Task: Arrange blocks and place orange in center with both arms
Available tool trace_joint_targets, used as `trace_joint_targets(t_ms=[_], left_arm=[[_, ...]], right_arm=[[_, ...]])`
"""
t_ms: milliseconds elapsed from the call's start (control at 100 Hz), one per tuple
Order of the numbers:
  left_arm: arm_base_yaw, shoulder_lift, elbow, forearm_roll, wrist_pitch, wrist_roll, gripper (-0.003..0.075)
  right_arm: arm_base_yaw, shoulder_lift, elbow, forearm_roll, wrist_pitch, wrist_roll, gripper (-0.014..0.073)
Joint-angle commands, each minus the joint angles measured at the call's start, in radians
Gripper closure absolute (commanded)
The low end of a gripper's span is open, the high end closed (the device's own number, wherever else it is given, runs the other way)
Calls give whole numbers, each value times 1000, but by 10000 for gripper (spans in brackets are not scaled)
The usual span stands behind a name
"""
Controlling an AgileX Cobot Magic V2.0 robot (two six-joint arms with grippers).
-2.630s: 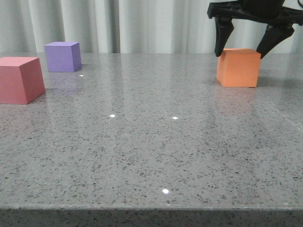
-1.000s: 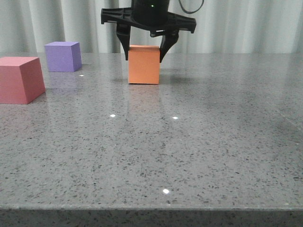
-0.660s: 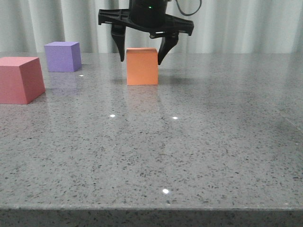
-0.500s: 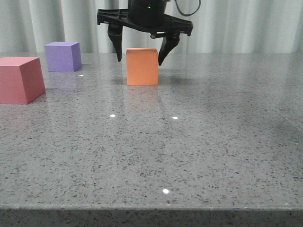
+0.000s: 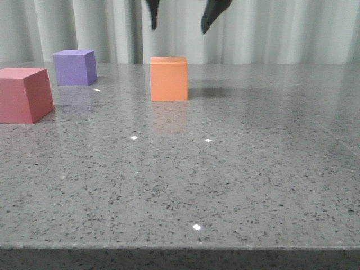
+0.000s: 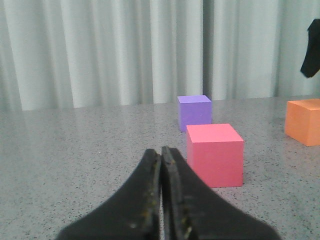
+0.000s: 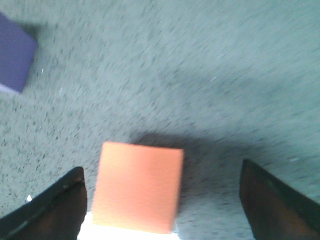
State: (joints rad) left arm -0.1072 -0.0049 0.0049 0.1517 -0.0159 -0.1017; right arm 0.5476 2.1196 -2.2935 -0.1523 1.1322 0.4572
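the orange cube (image 5: 169,78) sits free on the grey speckled desk (image 5: 236,169), toward the back and near the middle, upright, with nothing touching it. above it hangs the right gripper (image 5: 181,16), only its two dark fingertips showing at the top edge of the front view, spread wide apart and holding nothing; the right wrist view looks down on the cube between those parted fingers. the purple cube (image 5: 74,67) stands at the far left of the desk, and the red-pink cube (image 5: 24,94) lies nearer the camera, just beside it but apart. the left gripper (image 6: 162,200) is off to the left of them, low over the desk, its two fingers pressed together with nothing between them
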Motion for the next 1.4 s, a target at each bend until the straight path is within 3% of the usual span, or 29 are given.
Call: trace_joint_targets(t_ms=[0,190,390,960,1390], left_arm=[[4,-32,43,-3,-79,0,741],[4,-32,43,-3,-79,0,741],[4,-32,43,-3,-79,0,741],[4,-32,43,-3,-79,0,741],[4,-32,43,-3,-79,0,741]], right_arm=[[-40,-114,-34,-20,-16,-51,-23],[-115,-162,-11,-20,64,-170,-23],[-178,-250,142,-20,10,-217,-23],[-404,-840,1114,-19,-483,-216,-23],[-452,-1312,1603,-20,-799,-216,-22]])
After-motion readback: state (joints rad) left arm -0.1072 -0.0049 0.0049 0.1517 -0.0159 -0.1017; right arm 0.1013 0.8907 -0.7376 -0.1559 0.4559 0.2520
